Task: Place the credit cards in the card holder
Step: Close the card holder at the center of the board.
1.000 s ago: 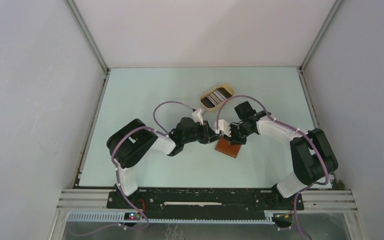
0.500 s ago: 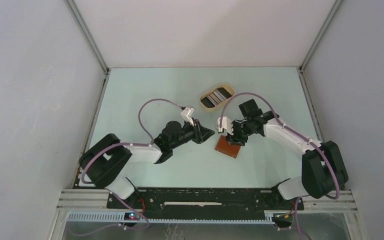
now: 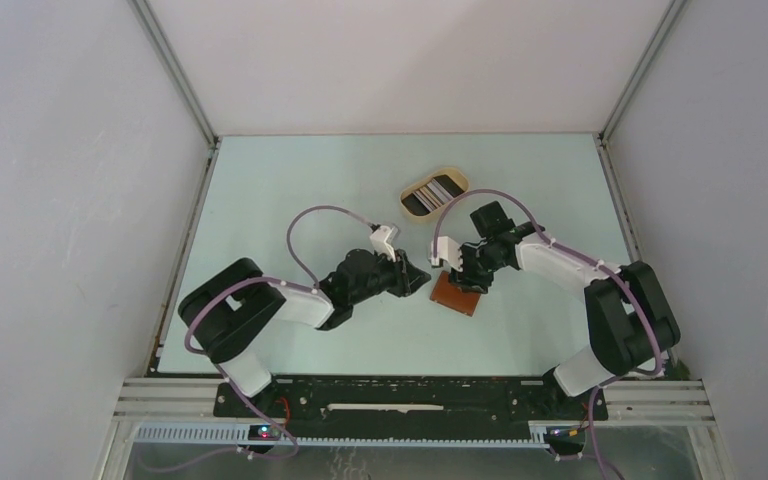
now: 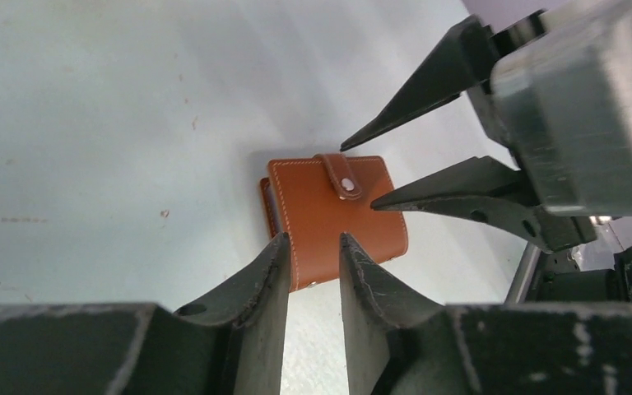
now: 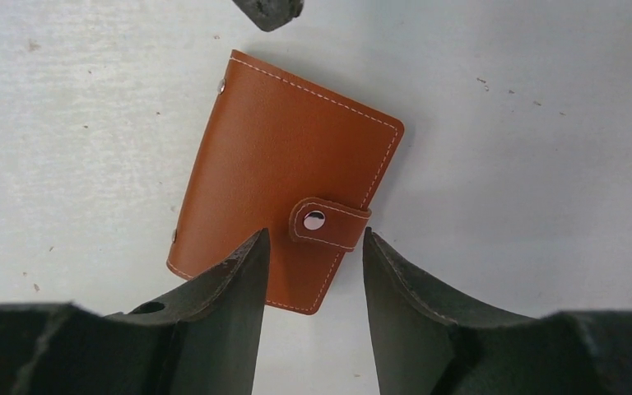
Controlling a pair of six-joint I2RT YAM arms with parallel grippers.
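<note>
Where the arms are bolted: the near edge of the worktop (image 3: 290, 200), with the left arm (image 3: 260, 305) and right arm (image 3: 610, 300) both bent inward toward the middle.
left tool (image 4: 313, 240): jaws a narrow slit apart with nothing between them. It sits low and points at the holder (image 4: 313, 202) from that side, just beside its edge.
right tool (image 5: 315, 234): jaws wider apart, gripping nothing. It hangs over the holder, with its tips on either side of the tab (image 5: 329, 222) in its own view. Whether they touch the leather cannot be told.
holder: folded shut, flat on the worktop between the two tools. It is reddish-brown with pale stitching and lies slightly askew.
tab: wrapped over one long edge onto the upper face, with a metal snap on it.
tray (image 3: 460, 180): a beige oval beyond both tools, near the holder but apart from it.
cards (image 3: 432, 194): in the tray, dark and pale ones side by side. How many cannot be told.
</note>
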